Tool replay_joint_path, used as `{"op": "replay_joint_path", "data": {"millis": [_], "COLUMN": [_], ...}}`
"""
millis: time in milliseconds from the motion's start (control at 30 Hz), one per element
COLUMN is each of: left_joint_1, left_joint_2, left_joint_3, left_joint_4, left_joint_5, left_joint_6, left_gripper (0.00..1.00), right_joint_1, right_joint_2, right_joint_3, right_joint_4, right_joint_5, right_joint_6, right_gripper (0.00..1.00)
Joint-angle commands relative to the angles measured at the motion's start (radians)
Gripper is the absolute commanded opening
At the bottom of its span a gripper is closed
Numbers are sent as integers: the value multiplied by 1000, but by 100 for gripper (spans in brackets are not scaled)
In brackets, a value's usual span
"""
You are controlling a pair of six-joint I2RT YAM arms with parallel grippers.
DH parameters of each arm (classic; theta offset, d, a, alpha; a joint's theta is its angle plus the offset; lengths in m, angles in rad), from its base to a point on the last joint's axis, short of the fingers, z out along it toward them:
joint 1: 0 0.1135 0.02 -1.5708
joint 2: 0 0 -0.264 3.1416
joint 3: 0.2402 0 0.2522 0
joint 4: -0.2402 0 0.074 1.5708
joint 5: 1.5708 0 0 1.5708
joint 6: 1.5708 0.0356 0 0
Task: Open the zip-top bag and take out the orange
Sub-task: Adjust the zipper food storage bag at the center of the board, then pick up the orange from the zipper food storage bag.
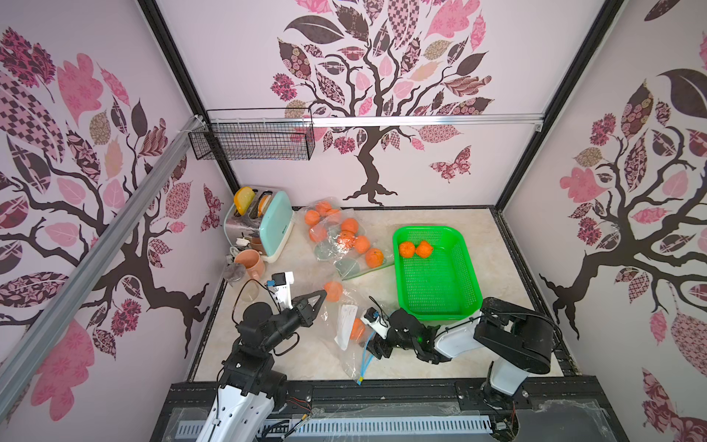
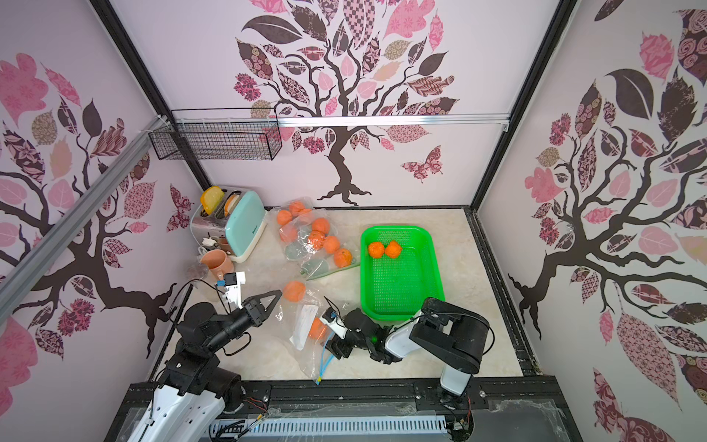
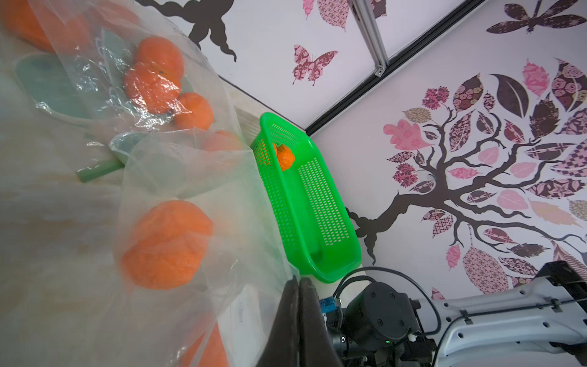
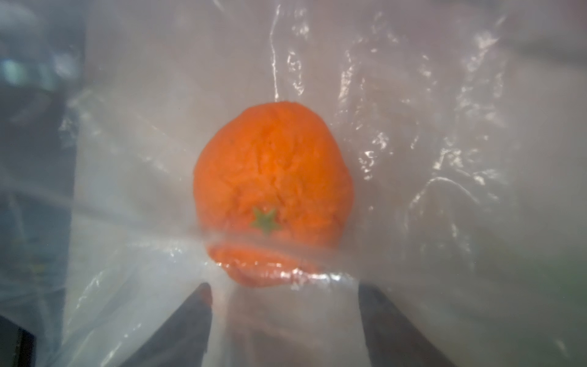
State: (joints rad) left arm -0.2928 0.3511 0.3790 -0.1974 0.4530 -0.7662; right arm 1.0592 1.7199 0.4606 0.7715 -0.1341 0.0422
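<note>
My left gripper (image 1: pixel 320 294), lower left of centre in a top view, is pinched together on the film of the zip-top bag (image 1: pixel 349 365). Just right of it, the orange (image 1: pixel 357 328) lies inside that bag. Further right, my right gripper (image 4: pixel 282 290) has its fingers apart, with the orange just ahead of the tips.

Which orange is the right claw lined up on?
The orange beside the white label, bagged, directly before the open right claw; the others sit farther away.
</note>
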Motion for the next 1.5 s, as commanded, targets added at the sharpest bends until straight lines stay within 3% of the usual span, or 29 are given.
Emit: {"op": "replay_joint_path", "data": {"millis": [0, 133, 333, 800, 967, 1133, 1333, 1467], "left_joint_1": [-2, -3, -4, -3, -3, -3, -3, -2], "left_joint_2": [1, 62, 179, 169, 161, 130, 62, 23], "left_joint_3": [-29, -28, -46, -74, -72, -73, -113, -135], "left_joint_4": [30, -42, -38, -34, -48, -97, -175, -210], "left_joint_5": [-10, -113, -124, -154, -158, -223, -463, -570], "left_joint_6": [8, 19, 13, -4, -2, -8, -100, -141], "left_gripper": [0, 0, 0, 0, 0, 0, 0, 0], "right_joint_1": [6, 7, 6, 7, 7, 5, 2, -1], "right_joint_2": [-9, 0, 52, 182, 198, 114, -50, -174], "right_joint_3": [-13, -2, 76, 269, 286, 243, 174, 123], "right_joint_4": [11, 31, 32, -17, -18, -67, -240, -395], "right_joint_5": [8, 7, 27, 2, -20, -24, -16, 15], "right_joint_6": [-22, -66, -74, -111, -113, -112, -92, -62], "right_gripper": [83, 89, 93, 99, 88, 72, 58, 56]}}
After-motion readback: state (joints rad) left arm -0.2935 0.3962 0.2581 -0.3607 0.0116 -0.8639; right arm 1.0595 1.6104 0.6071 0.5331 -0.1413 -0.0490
